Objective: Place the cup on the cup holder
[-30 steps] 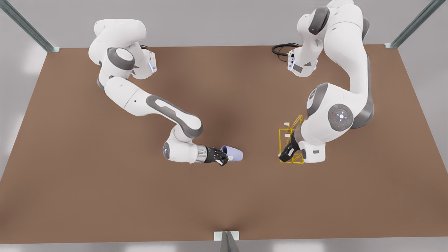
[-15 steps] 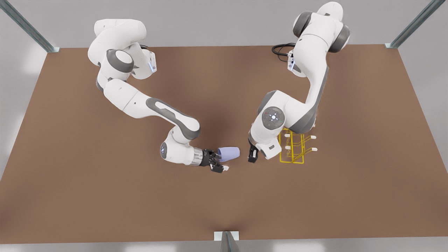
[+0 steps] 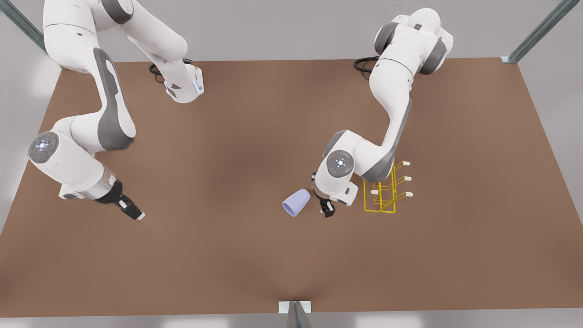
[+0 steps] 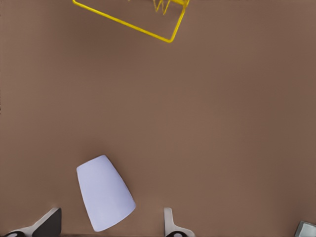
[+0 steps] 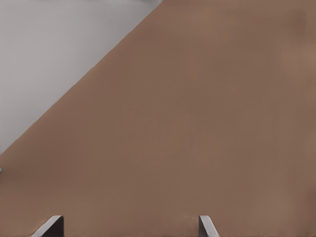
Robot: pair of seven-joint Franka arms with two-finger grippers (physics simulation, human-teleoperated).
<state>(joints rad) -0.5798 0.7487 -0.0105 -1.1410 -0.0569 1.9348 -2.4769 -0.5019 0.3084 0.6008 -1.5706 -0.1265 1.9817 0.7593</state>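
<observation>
Cup [image 4: 105,192] on its side between the left gripper's [image 4: 110,228] wide-open fingers, holder [image 3: 382,191] well beyond.
Looks light and slick, probably rolls; pinch mid-wall. Right gripper [image 3: 130,209] waits, fingers spread, far off.

The arm at the front view's right stands in front of the cup holder [image 3: 387,193] and hides part of its yellow frame. In the left wrist view the cup holder [image 4: 148,29] is cut off at 12 o'clock. The cup [image 4: 104,192] hides the table under it. The left gripper [image 4: 111,228] shows just its finger tips at 6 o'clock.
</observation>
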